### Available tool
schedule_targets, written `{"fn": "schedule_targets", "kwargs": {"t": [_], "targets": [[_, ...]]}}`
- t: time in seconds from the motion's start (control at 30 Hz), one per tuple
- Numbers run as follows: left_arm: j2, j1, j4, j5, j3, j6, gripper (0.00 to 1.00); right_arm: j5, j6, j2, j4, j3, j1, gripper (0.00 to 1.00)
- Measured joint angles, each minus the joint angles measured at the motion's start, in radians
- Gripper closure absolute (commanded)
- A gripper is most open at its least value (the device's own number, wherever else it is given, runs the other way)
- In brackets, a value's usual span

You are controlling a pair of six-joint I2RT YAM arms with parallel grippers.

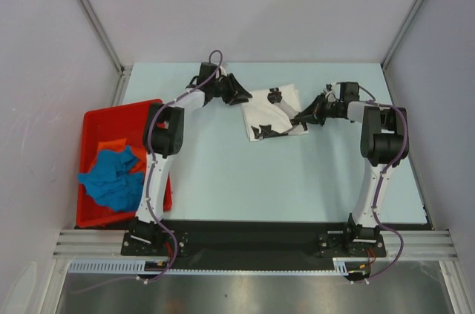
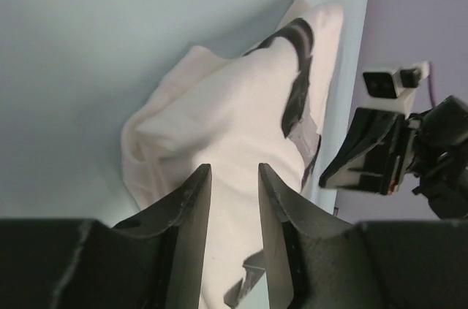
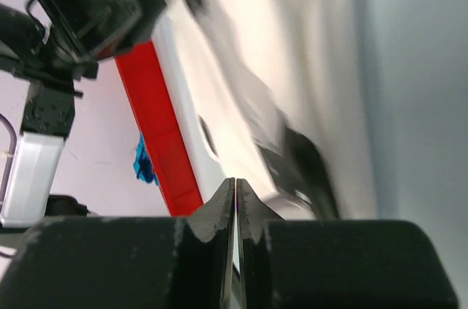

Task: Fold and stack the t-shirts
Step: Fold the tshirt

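Top external view: we find the white t-shirt (image 1: 269, 112) bunched at the far middle of the table (image 1: 260, 180), between both claws. The left gripper (image 1: 242, 98) sits at its left edge, fingers apart. The right gripper (image 1: 300, 119) sits at its right edge, fingers pressed together; whether they pinch cloth we cannot tell.

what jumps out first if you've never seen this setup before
A crumpled white cloth t-shirt with black print lies on the pale blue table toward its far edge, with the left hand, fingers apart, at its left side and the right hand, fingers pressed together, at its right. At the table's left edge, a red rectangular plastic bin holds a heap of bright blue cloth t-shirts and some orange cloth.
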Motion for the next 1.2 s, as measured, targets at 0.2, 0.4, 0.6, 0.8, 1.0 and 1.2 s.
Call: {"fn": "schedule_targets", "kwargs": {"t": [0.2, 0.4, 0.6, 0.8, 1.0, 1.2], "targets": [[-0.2, -0.005, -0.001, -0.008, -0.157, 0.017, 0.63, 0.026, 0.139, 0.004, 0.15, 0.109, 0.019, 0.87], [-0.357, -0.095, 0.124, 0.002, -0.382, 0.005, 0.64, 0.047, 0.39, 0.2, 0.433, 0.253, 0.047, 0.82], [-0.423, -0.204, 0.134, 0.008, -0.601, 0.01, 0.64, 0.094, 0.451, 0.437, 0.39, 0.544, 0.089, 0.77], [-0.623, -0.201, 0.012, -0.019, -0.768, 0.097, 0.64, 0.169, 0.398, 0.508, 0.231, 0.773, 0.094, 0.66], [-0.869, -0.195, -0.119, -0.052, -0.852, 0.21, 0.64, 0.235, 0.221, 0.476, -0.032, 0.892, 0.062, 0.32], [-0.959, -0.195, -0.239, -0.08, -0.89, 0.264, 0.64, 0.302, -0.045, 0.374, -0.313, 0.888, 0.053, 0.0]]}}
